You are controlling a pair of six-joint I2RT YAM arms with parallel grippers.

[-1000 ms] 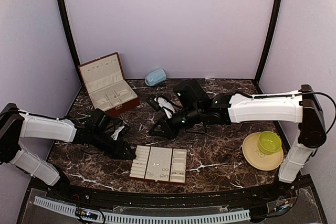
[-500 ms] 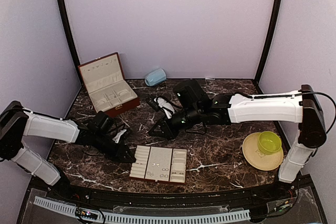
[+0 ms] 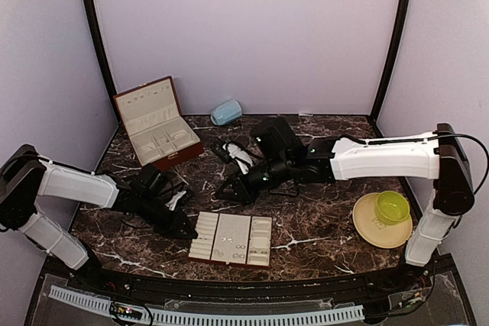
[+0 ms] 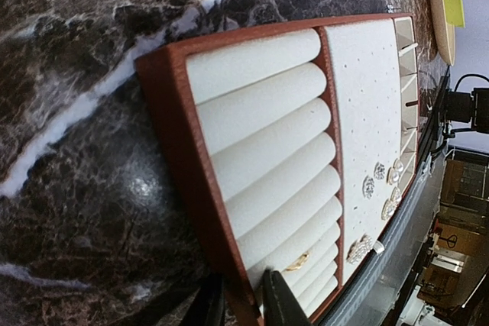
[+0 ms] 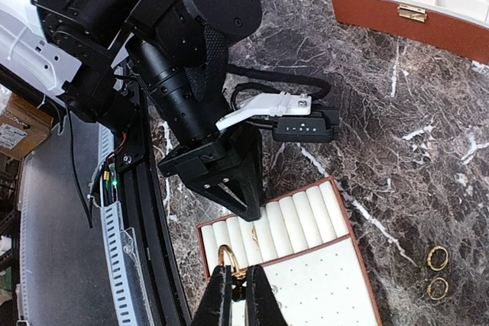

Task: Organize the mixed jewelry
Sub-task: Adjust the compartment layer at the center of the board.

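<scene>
Jewelry is scattered relative to the cream-lined tray (image 3: 231, 239): silvery earrings (image 4: 383, 188) sit on its dotted middle panel, one gold ring (image 4: 297, 262) lies between its rolls, and two gold rings (image 5: 437, 272) rest on the marble beside it. Left gripper (image 4: 243, 305) straddles the tray's left rim, jaws narrow, one finger either side of the red-brown edge. Right gripper (image 5: 234, 288) hovers above the tray, fingers closed on a gold hoop (image 5: 226, 258). Open red-brown box (image 3: 156, 123) stands behind the tray.
</scene>
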